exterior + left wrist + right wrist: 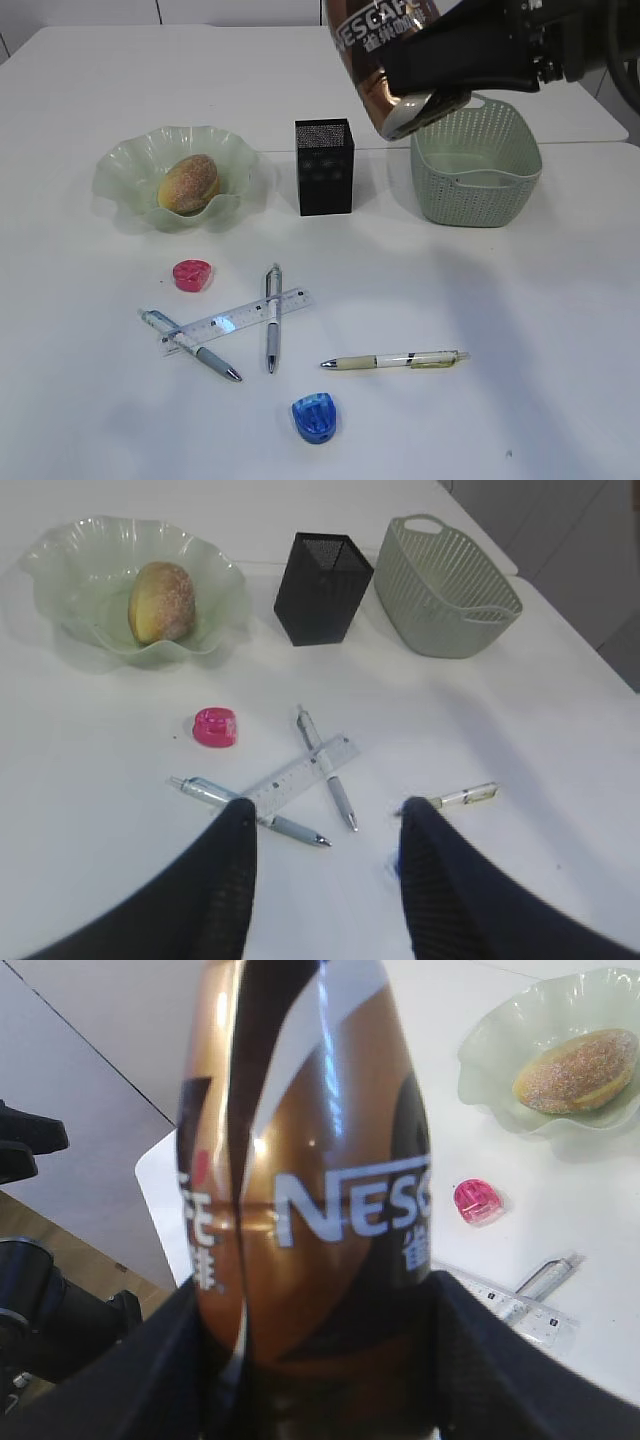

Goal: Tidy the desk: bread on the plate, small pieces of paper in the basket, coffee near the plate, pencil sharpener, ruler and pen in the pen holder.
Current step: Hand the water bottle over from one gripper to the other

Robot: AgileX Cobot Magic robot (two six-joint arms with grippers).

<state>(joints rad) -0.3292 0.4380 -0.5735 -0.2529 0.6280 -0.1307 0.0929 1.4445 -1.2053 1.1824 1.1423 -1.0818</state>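
My right gripper point(415, 72) is shut on the brown coffee point(372, 40) bottle, held tilted in the air above the pen holder point(324, 167) and basket point(475, 180); the bottle point(310, 1160) fills the right wrist view. The bread point(189, 183) lies in the plate point(120, 165). On the desk point(500, 320) lie the ruler point(235, 320), three pens point(190, 345) point(272, 318) point(395, 360), a pink pencil sharpener point(192, 274) and a blue one point(315, 416). My left gripper point(325, 825) hangs open, holding nothing. No small pieces of paper show.
The ruler point(300, 778) lies under one pen and across another. The basket point(445, 590) stands right of the pen holder point(322, 588), near the desk's right edge. A seam between two tabletops runs behind the plate.
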